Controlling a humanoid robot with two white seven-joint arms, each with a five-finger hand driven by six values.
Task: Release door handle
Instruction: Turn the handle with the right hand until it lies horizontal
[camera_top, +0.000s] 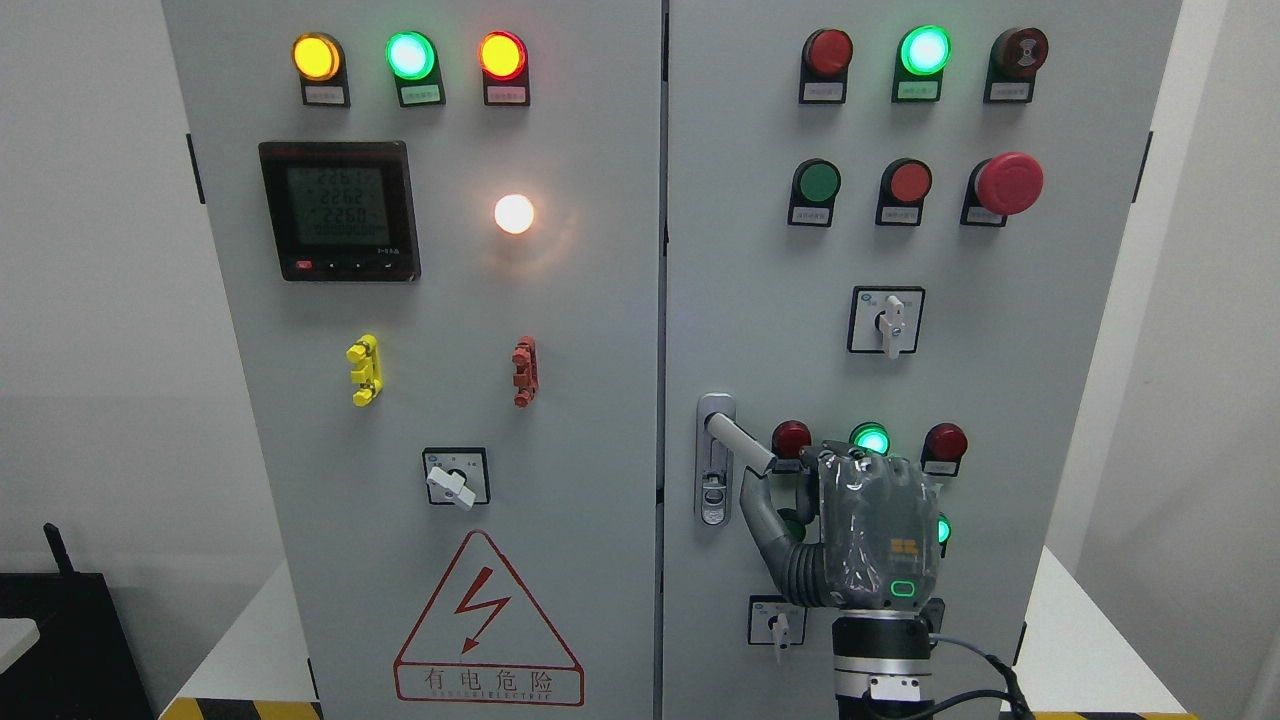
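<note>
Right hand (868, 530) fingers (762, 505) curl beside the handle (738, 440), the thumb touching its lever; withdrawing before they open could drag the door (760, 250) ajar.

Silver metal swing door handle (722, 450) on the grey cabinet's right door.
Its long backplate stands upright by the door's left edge, with a keyhole low down; the lever is swung out, slanting down to the right away from the plate.
</note>
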